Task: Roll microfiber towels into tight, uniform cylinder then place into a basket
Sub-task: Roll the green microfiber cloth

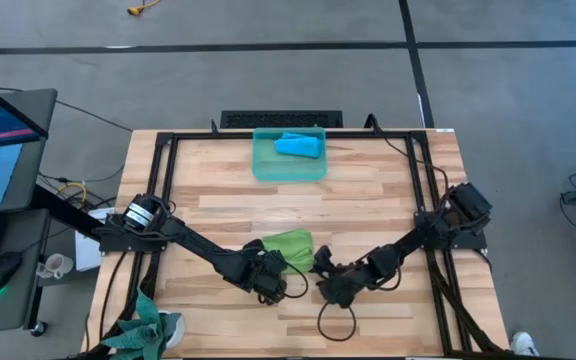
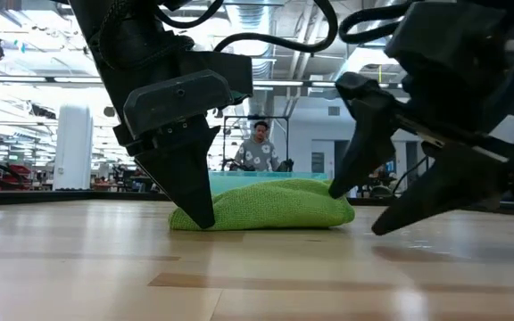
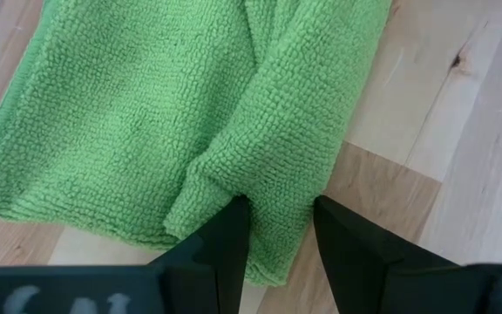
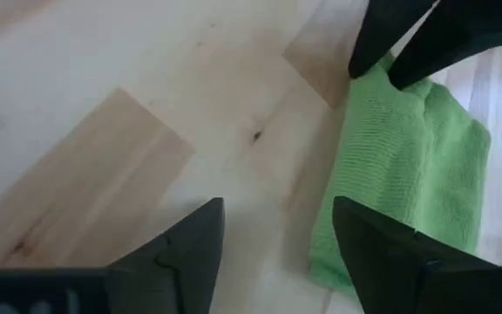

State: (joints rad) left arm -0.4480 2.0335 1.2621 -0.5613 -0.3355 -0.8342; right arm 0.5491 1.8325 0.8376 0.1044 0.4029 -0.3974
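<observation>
Both grippers at the green towel, front of table; blue towel is in the basket.

Left gripper (image 3: 279, 249) pinches a rolled fold of the green towel (image 1: 288, 247) between its 2 fingers, tips on the wood. Right gripper (image 4: 277, 253) sits just beside the towel's other end, fingers spread wide, holding nothing. Farther back, the blue towel (image 1: 300, 146) lies inside the basket (image 1: 264, 165) near the table's (image 1: 368, 200) far edge.

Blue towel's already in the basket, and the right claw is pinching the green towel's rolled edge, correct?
Not quite: the left claw pinches the green towel, as the left wrist view shows. The right claw stands open beside it. The blue towel is in the basket.
</observation>
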